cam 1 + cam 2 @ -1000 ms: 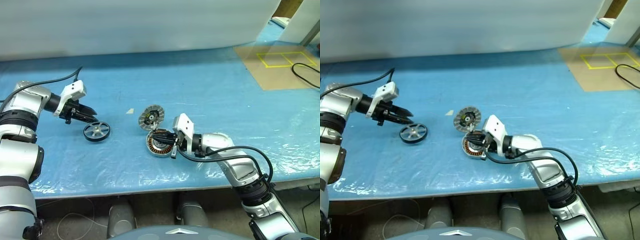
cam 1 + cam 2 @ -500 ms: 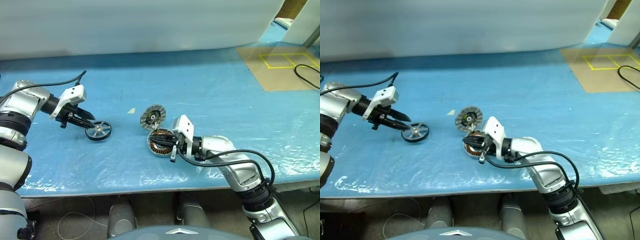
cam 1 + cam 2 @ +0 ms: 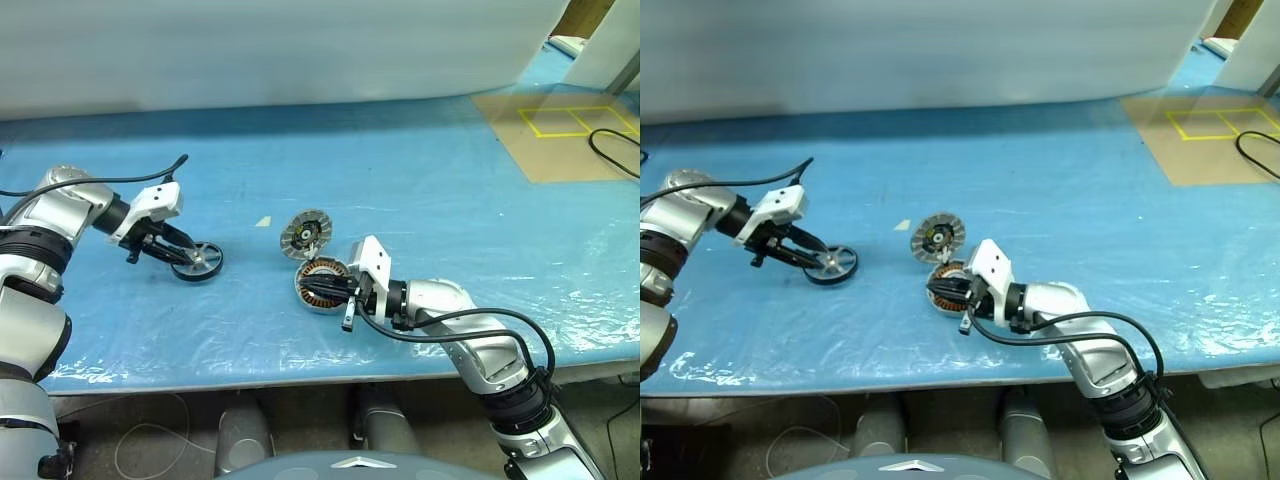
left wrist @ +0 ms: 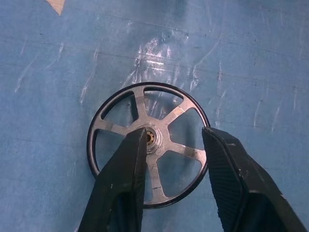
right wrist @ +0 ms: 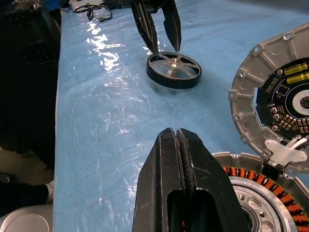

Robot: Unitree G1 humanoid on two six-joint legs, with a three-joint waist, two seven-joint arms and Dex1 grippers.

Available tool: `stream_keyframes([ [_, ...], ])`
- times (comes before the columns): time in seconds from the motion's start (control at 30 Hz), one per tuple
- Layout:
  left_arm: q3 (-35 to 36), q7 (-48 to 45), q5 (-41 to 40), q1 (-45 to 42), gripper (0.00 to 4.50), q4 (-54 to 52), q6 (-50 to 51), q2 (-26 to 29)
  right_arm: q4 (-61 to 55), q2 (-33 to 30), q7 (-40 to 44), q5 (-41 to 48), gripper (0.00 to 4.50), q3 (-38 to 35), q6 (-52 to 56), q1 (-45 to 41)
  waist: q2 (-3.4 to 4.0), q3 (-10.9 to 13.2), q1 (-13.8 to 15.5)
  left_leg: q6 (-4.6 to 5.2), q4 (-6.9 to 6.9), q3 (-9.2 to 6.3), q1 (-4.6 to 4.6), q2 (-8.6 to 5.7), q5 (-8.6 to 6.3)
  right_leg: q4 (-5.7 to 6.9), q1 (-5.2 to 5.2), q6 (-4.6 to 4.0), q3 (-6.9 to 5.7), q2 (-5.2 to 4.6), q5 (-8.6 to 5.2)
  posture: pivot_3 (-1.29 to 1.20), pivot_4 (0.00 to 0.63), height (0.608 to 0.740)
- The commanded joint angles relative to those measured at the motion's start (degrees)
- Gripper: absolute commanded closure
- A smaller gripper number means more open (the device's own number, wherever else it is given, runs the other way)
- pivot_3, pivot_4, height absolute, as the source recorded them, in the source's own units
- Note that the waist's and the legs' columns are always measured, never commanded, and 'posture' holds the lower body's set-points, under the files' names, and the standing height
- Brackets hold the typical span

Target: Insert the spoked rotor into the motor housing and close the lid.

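Two parted fingers of the left gripper [image 4: 173, 147] straddle the spoked rotor [image 4: 147, 143], which lies flat on the blue counter [image 3: 420, 190]. Well apart from it sits the motor housing [image 3: 322, 283], its lid [image 3: 304, 235] hinged up, and the right gripper [image 5: 178, 145] hovers over the housing, pressed together and empty.

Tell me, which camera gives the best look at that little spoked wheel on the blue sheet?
The left wrist view: the spoked rotor is seen from straight above, spokes and hub plain, between the left gripper fingers. The right wrist view shows it farther off, at a slant. The head views show it small, lying flat.
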Motion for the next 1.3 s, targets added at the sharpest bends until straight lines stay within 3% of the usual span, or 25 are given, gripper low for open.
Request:
stream_keyframes([
  [0.03,2.2,-0.3,2.3,0.0,2.59,2.0,-3.0,-0.9,-3.2,0.1,-0.5,1.4,4.50,-1.1,-0.1,0.1,0.00,0.0,0.0,0.00,0.00,0.00,0.00,0.00,0.00,0.00,0.00,0.00,0.00,0.00,0.00,0.00,0.150,0.740],
  [0.47,12.4,2.9,12.0,-0.4,2.59,9.3,-10.4,-4.8,-3.7,-0.5,-1.2,1.9,4.50,-1.1,0.0,0.6,0.00,0.0,0.2,0.00,0.01,0.00,0.02,-0.01,0.00,0.02,0.05,0.01,0.01,0.00,0.01,0.00,0.150,0.740],
  [0.83,19.6,5.4,14.2,-0.7,2.59,10.3,-8.2,-6.0,-3.0,-0.8,-1.1,1.7,4.50,-0.9,-0.3,0.2,0.00,0.0,0.2,0.00,0.02,0.00,0.03,-0.01,0.00,0.01,0.05,0.01,0.00,0.00,0.01,0.00,0.150,0.740],
  [1.3,22.0,7.3,17.4,-0.2,2.59,10.1,-3.5,-7.2,-2.6,-1.2,-1.0,1.4,4.50,-0.7,-0.6,0.0,0.00,0.0,0.2,0.00,0.02,-0.01,0.01,-0.01,0.00,0.01,0.05,0.01,0.01,0.00,0.00,0.00,0.150,0.740],
])
